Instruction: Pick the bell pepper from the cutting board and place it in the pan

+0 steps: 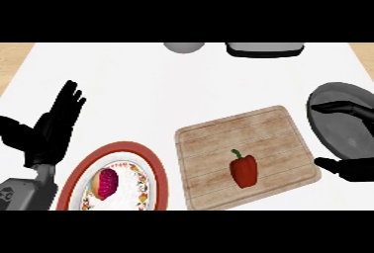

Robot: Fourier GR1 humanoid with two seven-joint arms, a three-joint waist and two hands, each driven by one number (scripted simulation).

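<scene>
Head view, nearest first: bell pepper (245, 171) lies untouched on the cutting board (219, 143). Right hand (352, 169) sits just beside the board; finger state cannot be told. Left hand (51, 126) rests open, fingers up. Pan (332, 123) beyond holds nothing. Pick and place both remain.

One bell pepper (245, 170) is counted, left of the right hand (354, 169), on one cutting board (219, 143). One pan (343, 129) is counted above that hand. One plate (150, 170) is counted right of the left hand (55, 126). Two grey items beyond, possibly cookware, are cut off.
</scene>
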